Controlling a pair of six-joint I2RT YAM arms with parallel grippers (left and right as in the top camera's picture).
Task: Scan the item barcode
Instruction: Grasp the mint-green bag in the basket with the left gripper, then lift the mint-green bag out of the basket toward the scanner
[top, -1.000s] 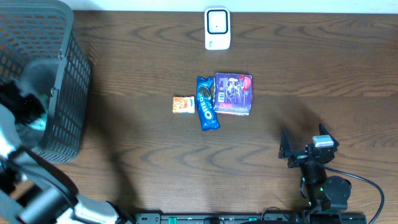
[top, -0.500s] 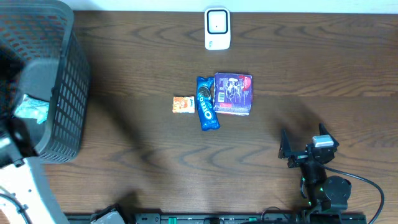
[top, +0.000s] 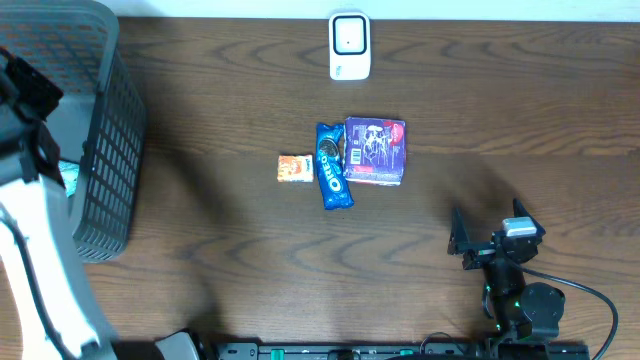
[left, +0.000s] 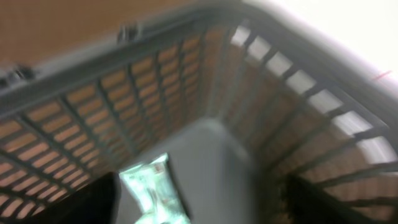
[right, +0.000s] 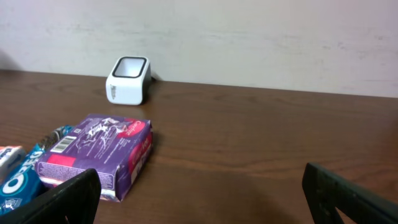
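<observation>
- The basket (top: 105, 150) stands at the table's left end. It is grey plastic with an open lattice of thin ribs, sloping walls and a smooth solid floor.
- The white left arm reaches over the basket. In the wrist view the left gripper (left: 204, 183) hangs inside it with its dark fingers (left: 93, 199) spread wide, gripping nothing.
- A pale teal foil packet (left: 152, 190), glossy and crinkled, lies on the basket floor close to the ribbed wall. It sits below the parted fingers and clear of them. The picture is blurred, so its print cannot be read.
- The table (top: 230, 90) is dark brown wood with a wavy grain.
- Three items sit in a tight row at mid-table. On the left is a small orange packet (top: 294, 168), squarish and flat.
- Just beside it is a long, shiny blue Oreo pack (top: 333, 165).
- Against that lies a purple cardboard box (top: 376, 150), flat and rectangular, with a barcode label on its top face, near the left end.
- The barcode scanner (top: 349, 45), a white block with rounded corners and a dark-framed window, stands at the far edge, well apart from the row.
- The right gripper (top: 488, 225) is near the front right edge. Its black fingers (right: 68, 196) are splayed fully and empty, pointing towards the box.
</observation>
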